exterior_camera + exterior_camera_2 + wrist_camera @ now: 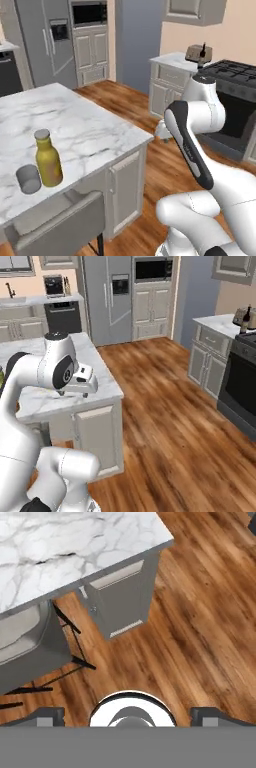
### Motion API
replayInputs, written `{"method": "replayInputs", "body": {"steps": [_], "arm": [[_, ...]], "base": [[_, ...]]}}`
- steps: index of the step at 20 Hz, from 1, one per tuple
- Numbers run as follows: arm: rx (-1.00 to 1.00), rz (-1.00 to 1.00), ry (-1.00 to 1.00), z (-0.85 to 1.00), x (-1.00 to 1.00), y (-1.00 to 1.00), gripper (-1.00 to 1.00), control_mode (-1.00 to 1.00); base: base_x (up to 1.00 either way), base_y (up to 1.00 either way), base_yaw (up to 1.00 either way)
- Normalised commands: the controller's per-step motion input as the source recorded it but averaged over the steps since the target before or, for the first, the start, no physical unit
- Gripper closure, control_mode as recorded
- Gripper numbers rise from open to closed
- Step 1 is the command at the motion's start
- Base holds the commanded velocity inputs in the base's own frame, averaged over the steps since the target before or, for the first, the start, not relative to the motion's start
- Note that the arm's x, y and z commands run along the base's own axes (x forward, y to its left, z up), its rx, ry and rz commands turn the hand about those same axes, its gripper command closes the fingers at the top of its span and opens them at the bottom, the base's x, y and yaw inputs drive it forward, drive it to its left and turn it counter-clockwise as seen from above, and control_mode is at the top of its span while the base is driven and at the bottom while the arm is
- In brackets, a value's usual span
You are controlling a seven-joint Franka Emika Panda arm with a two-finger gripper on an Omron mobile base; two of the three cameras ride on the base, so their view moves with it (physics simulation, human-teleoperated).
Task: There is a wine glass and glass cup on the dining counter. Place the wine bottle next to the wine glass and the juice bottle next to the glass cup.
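Left base view: the stubby amber-yellow juice bottle with grey screw cap [48,158] stands upright on the white grey-veined marble dining counter [90,130], just beside the short grey translucent glass cup [28,179]. Right base view: the tall dark wine bottle with slim neck [246,319] stands on a separate small marble counter [220,323], well apart from the dining counter. Hand view: the hand [129,716] hangs over the wooden floor [200,627] beside the counter corner, fingers spread wide, holding nothing.

- A rendered home kitchen.
- Steel fridge [47,42] and built-in oven [89,14] in the upper left of the left base view.
- Black stove [235,75] at right.
- Marble island counter [90,135], wood floor [170,421].
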Motion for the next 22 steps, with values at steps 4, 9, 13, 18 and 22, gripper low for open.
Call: {"method": "replayInputs", "body": {"steps": [4, 9, 13, 18, 22], "arm": [[0.0, 0.0, 0.0, 0.0, 0.0, 0.0, -1.0, 1.0], [0.0, 0.0, 0.0, 0.0, 0.0, 0.0, -1.0, 1.0], [0.0, 0.0, 0.0, 0.0, 0.0, 0.0, -1.0, 1.0], [0.0, 0.0, 0.0, 0.0, 0.0, 0.0, -1.0, 1.0], [0.0, 0.0, 0.0, 0.0, 0.0, 0.0, -1.0, 1.0]], "base": [[0.0, -0.1, -0.84], [0.28, -0.13, -0.57], [0.85, -0.06, -0.09], [0.94, -0.13, 0.0], [0.94, -0.17, 0.0]]}}
